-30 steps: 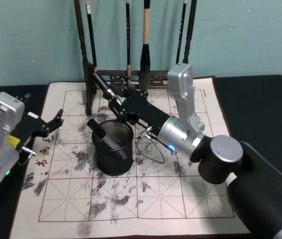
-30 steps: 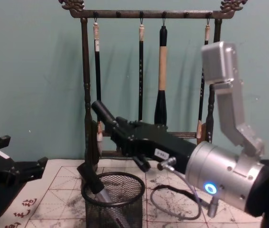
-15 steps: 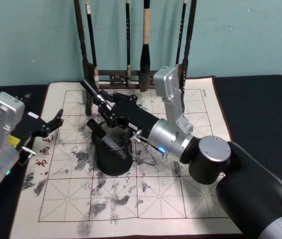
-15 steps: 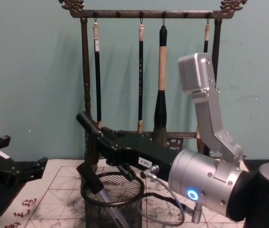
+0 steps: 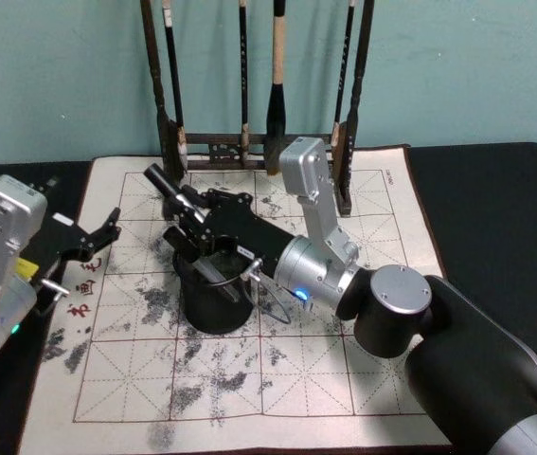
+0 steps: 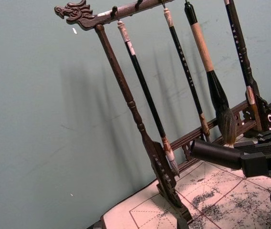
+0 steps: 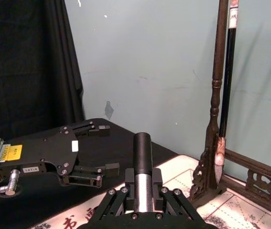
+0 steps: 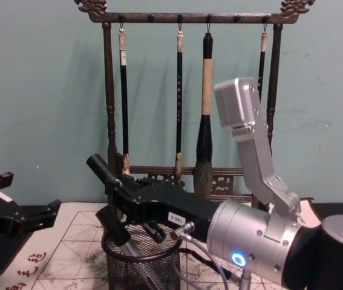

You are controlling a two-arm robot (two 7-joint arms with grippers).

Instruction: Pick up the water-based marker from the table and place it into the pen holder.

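A black, round-barrelled marker is pinched in the right tool, just above the rim of the black wire-mesh pen holder, where another marker already leans. The barrel should be tipped down over the opening before it is let go. The left tool is parked spread near the counter's edge.

- A black table is carrying a cream gridded mat blotched with ink, spreading beneath the right claw.
- A pen holder is standing on the mat, right below that claw.
- A brush rack is standing at the mat's far edge, beyond the claw.
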